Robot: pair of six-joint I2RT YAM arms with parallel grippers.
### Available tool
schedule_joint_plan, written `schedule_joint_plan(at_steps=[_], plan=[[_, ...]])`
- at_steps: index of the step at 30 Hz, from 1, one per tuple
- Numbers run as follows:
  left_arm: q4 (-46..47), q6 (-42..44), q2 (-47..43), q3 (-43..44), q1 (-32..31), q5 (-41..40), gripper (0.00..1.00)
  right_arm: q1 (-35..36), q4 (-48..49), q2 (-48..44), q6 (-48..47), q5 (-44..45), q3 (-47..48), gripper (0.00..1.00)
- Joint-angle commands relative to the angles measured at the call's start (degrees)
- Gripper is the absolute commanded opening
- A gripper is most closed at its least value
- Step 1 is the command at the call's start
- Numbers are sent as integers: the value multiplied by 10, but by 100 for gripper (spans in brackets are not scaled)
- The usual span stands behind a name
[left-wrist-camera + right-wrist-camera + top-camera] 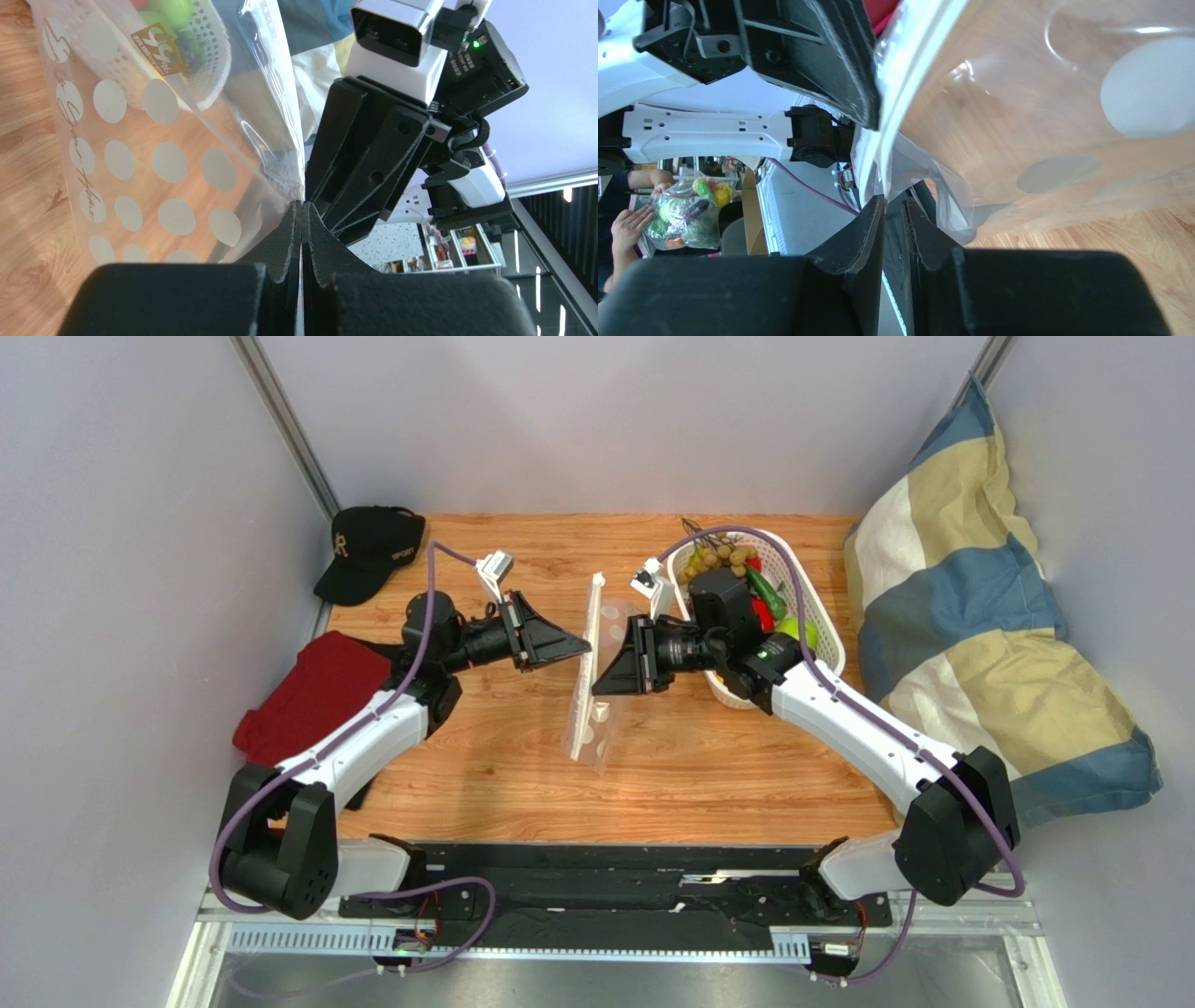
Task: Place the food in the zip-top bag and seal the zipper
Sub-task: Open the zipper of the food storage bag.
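1 zip-top bag point(596, 672) stands upright over the surface point(701, 770), left claw point(578, 647) clamped on it from 9 o'clock, right claw point(603, 679) from 3 o'clock. The food point(718, 557) sits in the basket point(828, 623) at 2 o'clock; freeing either claw could let the film collapse.

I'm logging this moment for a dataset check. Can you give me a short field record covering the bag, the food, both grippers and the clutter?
zip-top bag: held up over the table, edge-on to the top camera, no food seen inside
left gripper: shut on the bag's edge
right gripper: shut on the bag, facing the left one
food: in the white basket, far right
seal: cannot tell whether closed
other: red cloth, black cap, pillow
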Motion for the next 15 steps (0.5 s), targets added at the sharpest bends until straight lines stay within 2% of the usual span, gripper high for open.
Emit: schedule_joint_plan(at_steps=[1,15], plan=[[51,-15,-18,1,3,5,0,3,40,-12,-19,8,-12,17],[33,-10,-20,-5,3,-8,0,18,61,9,9,20,23,18]])
